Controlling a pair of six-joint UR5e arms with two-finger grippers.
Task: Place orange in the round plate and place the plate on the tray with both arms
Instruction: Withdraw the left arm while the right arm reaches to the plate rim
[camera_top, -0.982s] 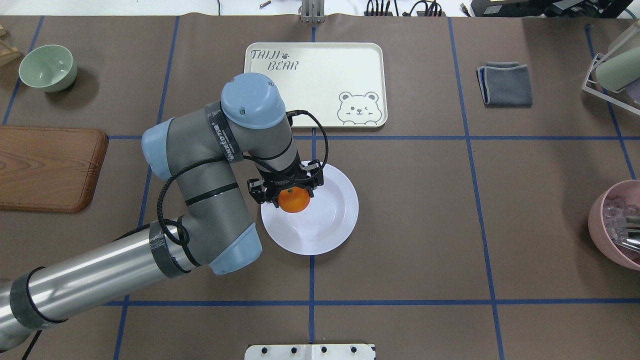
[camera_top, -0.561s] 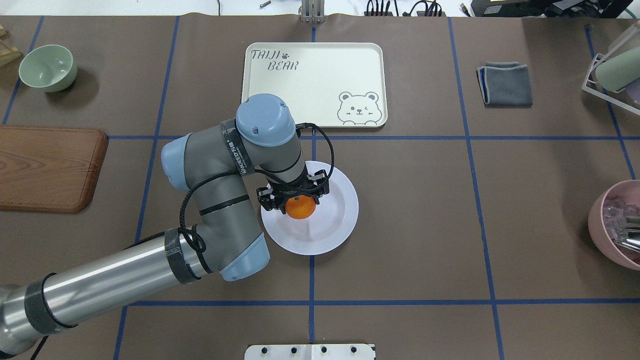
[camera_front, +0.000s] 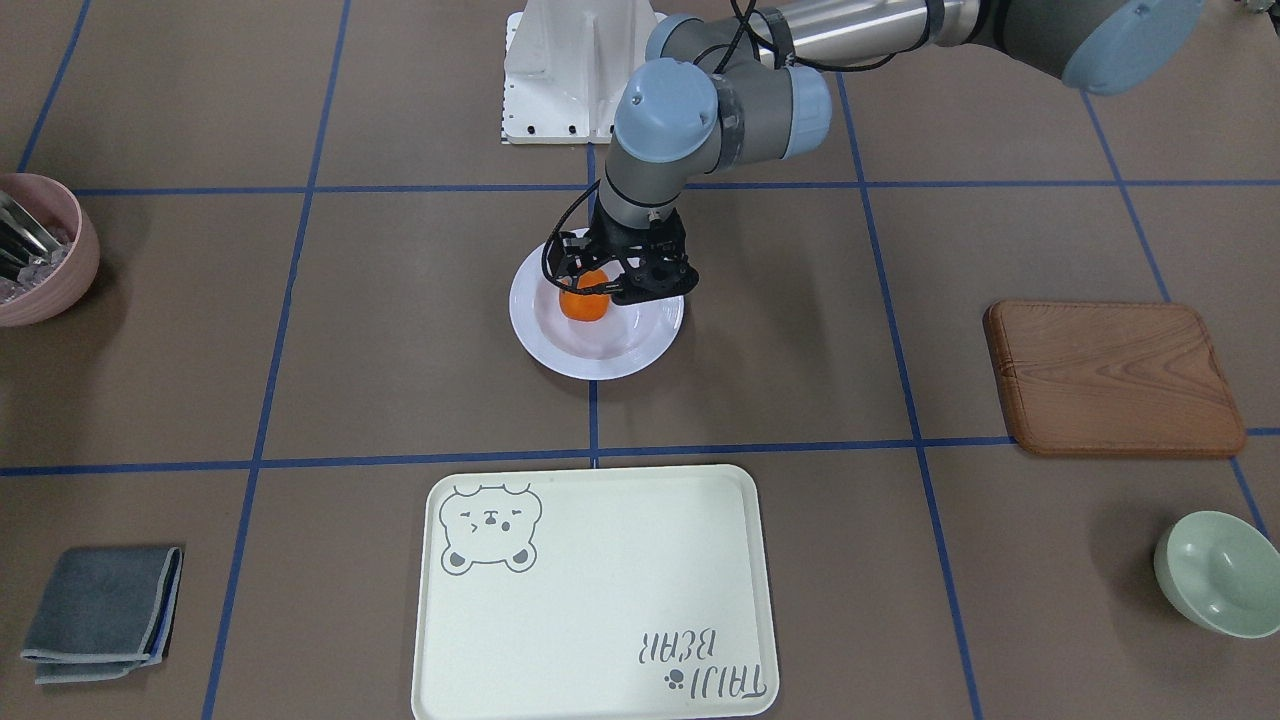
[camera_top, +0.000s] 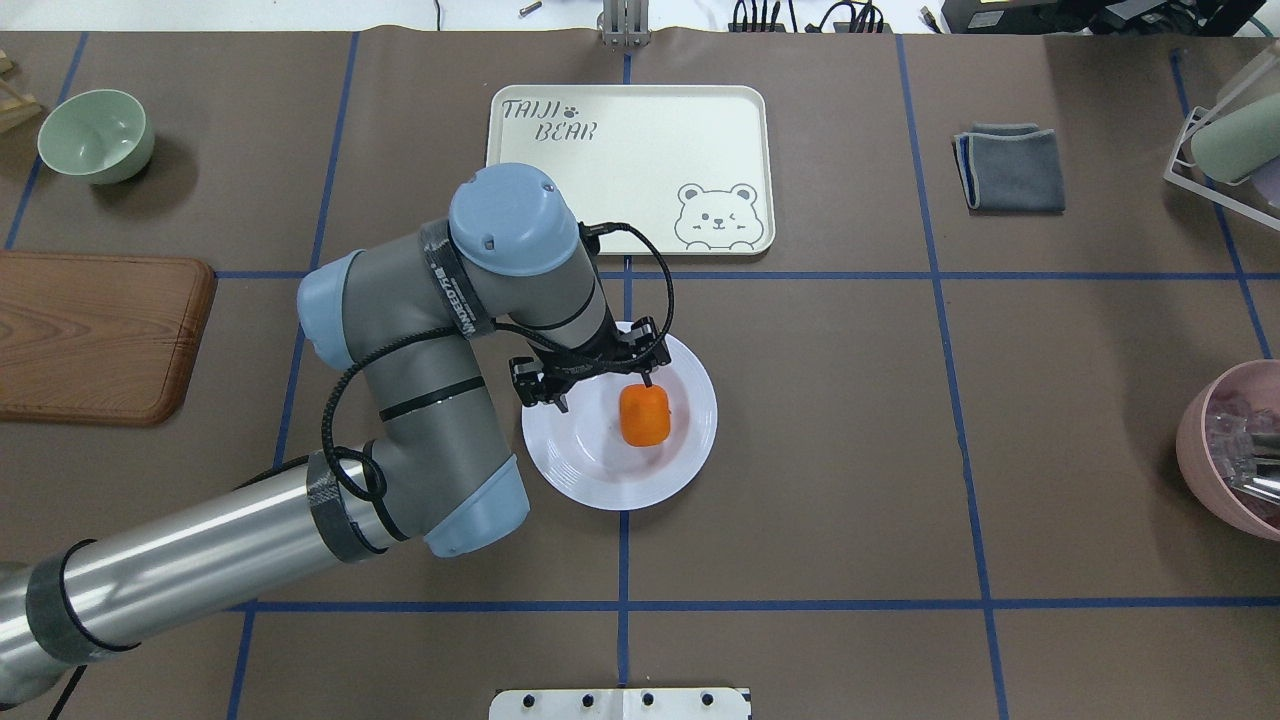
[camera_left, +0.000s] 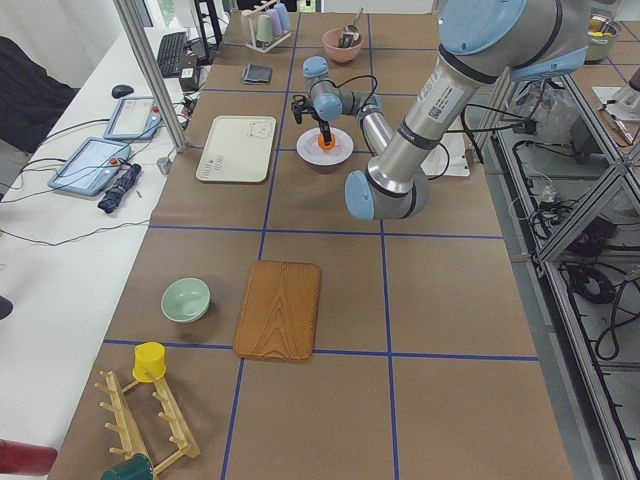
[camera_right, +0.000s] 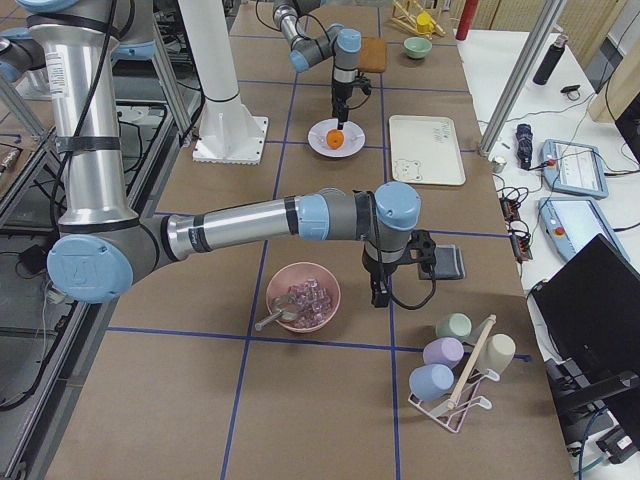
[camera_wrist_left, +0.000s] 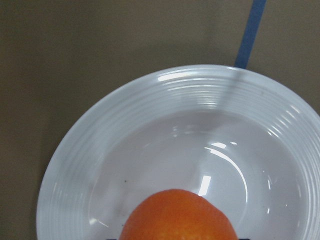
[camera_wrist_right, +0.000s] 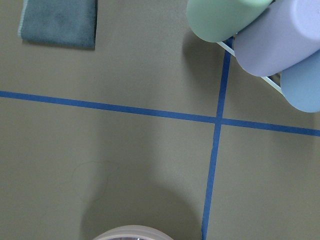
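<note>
On the round plate (camera_top: 690, 455) lies the orange (camera_top: 644, 415). Beside it hovers the left gripper (camera_top: 606, 392), spread wide; right gripper (camera_right: 378, 292): also spread wide, empty.

Small bright-orange mandarin (camera_top: 644, 415) sits loose in glossy white ridged-rim round plate (camera_top: 625, 492), off-ctr. Pale cream rounded-rect. tray (camera_top: 640, 150) w/ grey bear face lies flat, apart from plate.

One orange (camera_top: 644, 415) lies just beside the fingers (camera_top: 562, 403) of the left gripper (camera_top: 606, 392), inside the one white plate (camera_top: 600, 480). Well away from the fingers there is one tray (camera_top: 640, 150), one wooden board (camera_top: 100, 335) and one folded grey cloth (camera_top: 1012, 168). There are two bowls, a green bowl (camera_top: 96, 135) and a pink bowl (camera_top: 1205, 480), and two arms, the left arm (camera_top: 430, 400) and the right arm (camera_right: 250, 222)
</note>
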